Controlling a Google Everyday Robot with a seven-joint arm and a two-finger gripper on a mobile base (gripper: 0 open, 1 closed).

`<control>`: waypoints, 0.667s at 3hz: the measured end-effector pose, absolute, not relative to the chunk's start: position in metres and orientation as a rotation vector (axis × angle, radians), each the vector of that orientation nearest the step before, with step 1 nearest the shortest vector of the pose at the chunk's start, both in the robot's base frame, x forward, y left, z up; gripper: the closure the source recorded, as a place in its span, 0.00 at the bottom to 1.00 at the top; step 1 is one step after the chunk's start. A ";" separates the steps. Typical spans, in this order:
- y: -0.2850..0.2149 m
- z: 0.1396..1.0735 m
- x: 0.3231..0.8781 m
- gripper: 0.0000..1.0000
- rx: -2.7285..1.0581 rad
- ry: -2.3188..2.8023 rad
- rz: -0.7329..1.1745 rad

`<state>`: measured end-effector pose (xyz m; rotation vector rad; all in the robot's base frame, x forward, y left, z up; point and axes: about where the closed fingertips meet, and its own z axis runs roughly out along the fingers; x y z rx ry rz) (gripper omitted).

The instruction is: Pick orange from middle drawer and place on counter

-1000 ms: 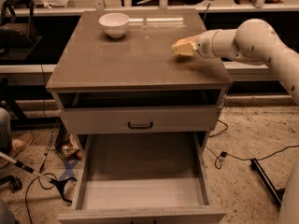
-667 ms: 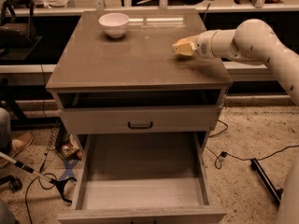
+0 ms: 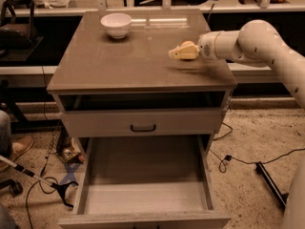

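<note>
- Against the frame 1.0 s ago, the gripper [image 3: 175, 53] is found a little further left and slightly lower over the counter [image 3: 119, 66]. The shift is small.
- No change is noted in the white bowl [image 3: 116, 25], the middle drawer [image 3: 143, 194] or the drawer front with the black handle [image 3: 143, 127].
- The gripper is seen above the right rear part of the counter, reached in from the right on the white arm [image 3: 257, 42].
- The fingers are open around the orange [image 3: 188, 45]. Only the top of the fruit is visible above them.
- The orange is at the counter surface. Contact with the slab cannot be judged. It is well apart from the bowl, which is set at the back left.
- The middle drawer is pulled fully out at the bottom of the cabinet, with its floor exposed.
- The front with the handle is shut, above the open drawer.
- Count: 1 orange, 1 bowl, 1 gripper, 1 arm, 1 drawer pulled out, 1 handled front shut.
</note>
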<state>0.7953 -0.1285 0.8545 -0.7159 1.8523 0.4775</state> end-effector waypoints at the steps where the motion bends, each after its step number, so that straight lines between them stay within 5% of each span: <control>1: -0.130 0.856 0.795 0.00 -0.715 1.850 0.478; 2: -0.151 0.863 0.787 0.00 -0.686 1.848 0.453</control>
